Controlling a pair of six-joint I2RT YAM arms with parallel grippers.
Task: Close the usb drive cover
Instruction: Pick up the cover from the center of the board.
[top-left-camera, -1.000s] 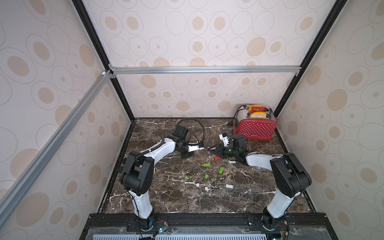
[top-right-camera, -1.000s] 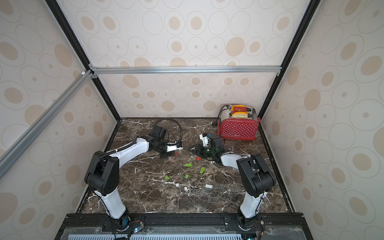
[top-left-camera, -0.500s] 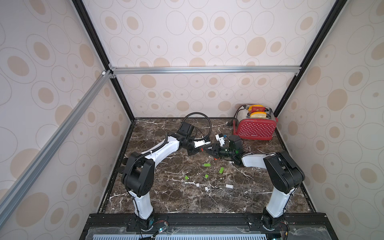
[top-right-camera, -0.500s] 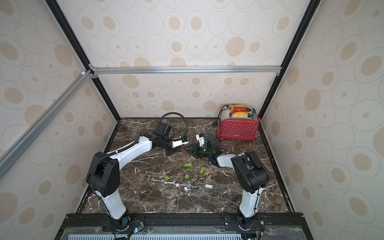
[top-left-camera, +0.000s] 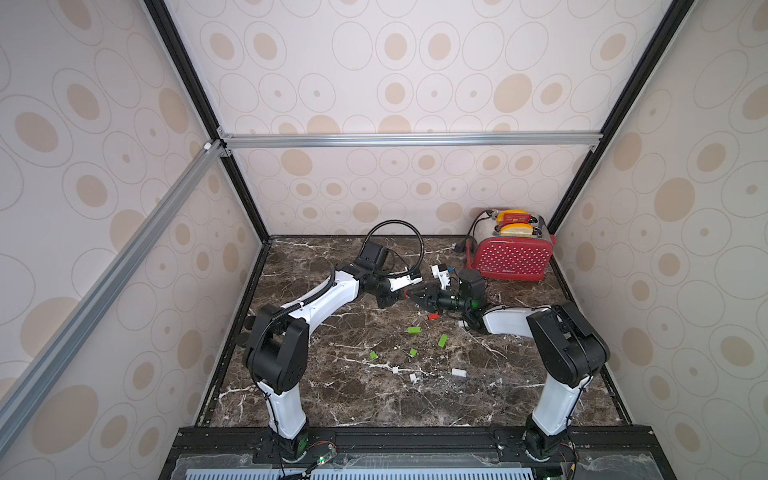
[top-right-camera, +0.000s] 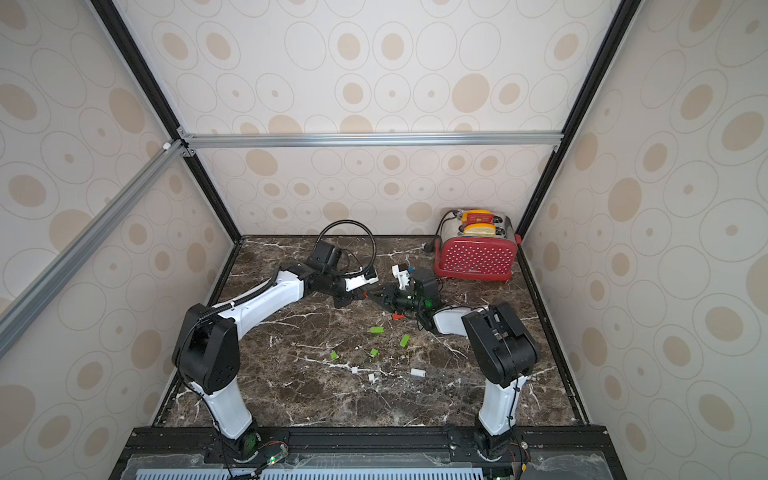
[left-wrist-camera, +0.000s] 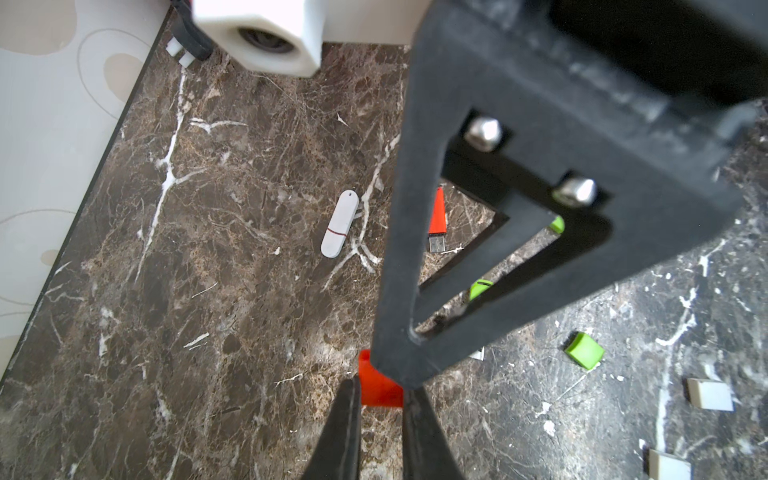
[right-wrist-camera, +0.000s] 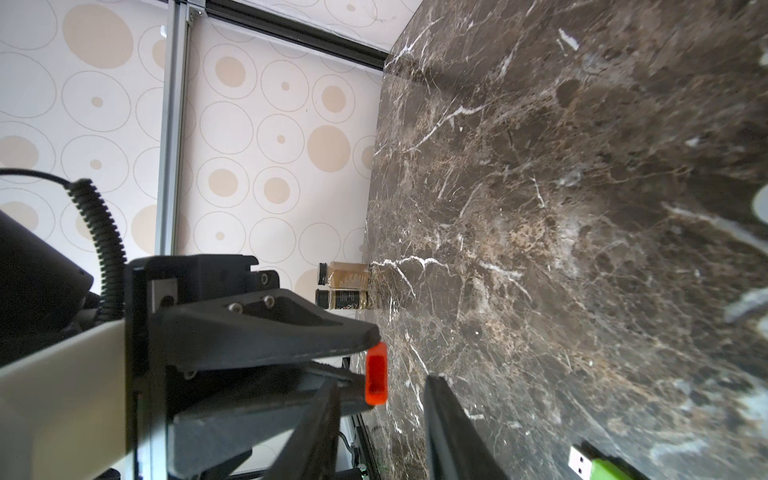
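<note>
My left gripper is shut on a small red usb cover, held above the table. In the right wrist view the cover's hollow end faces the camera. My right gripper is open, its fingertips on either side of the cover with a gap showing. The two grippers meet tip to tip at mid-table in both top views. The red usb drive lies on the marble with its metal plug bare, also seen in a top view.
A capped white drive lies on the table. Green drives, green caps and white caps are scattered in front. A red toaster stands back right. Two spice jars stand by the wall.
My right gripper has swung left to meet the left gripper's tips. The left gripper has moved a little right, still gripping the red cover.
</note>
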